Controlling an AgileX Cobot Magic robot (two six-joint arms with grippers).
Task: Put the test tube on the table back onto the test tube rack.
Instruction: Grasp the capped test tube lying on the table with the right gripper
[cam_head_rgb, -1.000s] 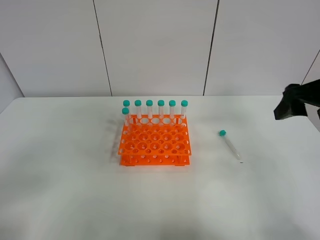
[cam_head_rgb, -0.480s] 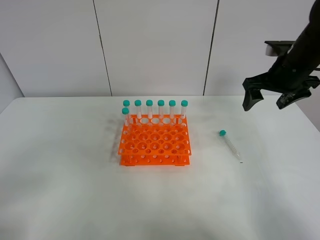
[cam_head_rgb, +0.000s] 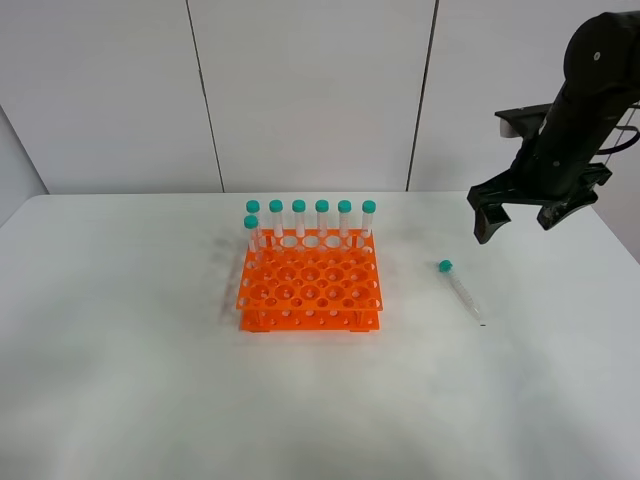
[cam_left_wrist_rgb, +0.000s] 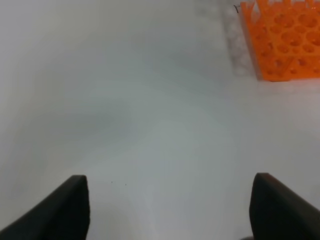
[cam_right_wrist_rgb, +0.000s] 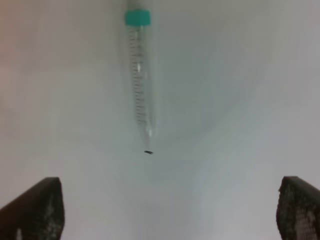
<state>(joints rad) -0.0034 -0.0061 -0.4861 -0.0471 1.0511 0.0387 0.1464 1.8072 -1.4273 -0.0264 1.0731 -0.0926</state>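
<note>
The test tube (cam_head_rgb: 460, 290) lies flat on the white table (cam_head_rgb: 150, 380), right of the orange test tube rack (cam_head_rgb: 310, 288). Its teal cap points toward the back. My right gripper (cam_head_rgb: 515, 228) hangs open and empty above the table, behind and right of the tube. In the right wrist view the tube (cam_right_wrist_rgb: 141, 80) lies ahead of the open right gripper (cam_right_wrist_rgb: 167, 210), apart from it. My left gripper (cam_left_wrist_rgb: 170, 215) is open and empty over bare table, with a corner of the rack (cam_left_wrist_rgb: 285, 40) far ahead. The left arm is out of the exterior view.
Several teal-capped tubes (cam_head_rgb: 310, 215) stand upright in the rack's back row, with one more (cam_head_rgb: 251, 230) at the left of the second row. A tiny dark speck (cam_head_rgb: 483, 324) lies by the loose tube's tip. A white panelled wall stands behind the table.
My right arm has swung in from the right edge toward the left, and its open gripper now hangs nearer the lying tube. The tube and the rack have not moved.
</note>
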